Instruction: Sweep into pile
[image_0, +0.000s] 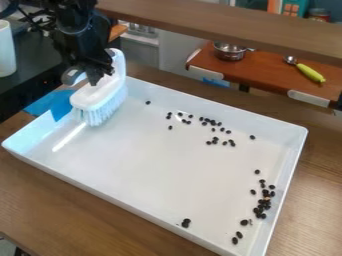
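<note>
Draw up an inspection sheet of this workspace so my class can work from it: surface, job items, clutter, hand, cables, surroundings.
Surface: wooden table under a white tray.
Job's things: brush at the tray's upper-left end, bristles down; dark beans scattered, mostly along the far and right sides, not in one pile.
Clutter: blue sheet by the tray's left corner.
Hand: at the brush's top; grip unclear.
Cables: dark strands beside the arm, possibly cables.
Surroundings: brown shelf with a metal pot and a green-handled utensil.
</note>
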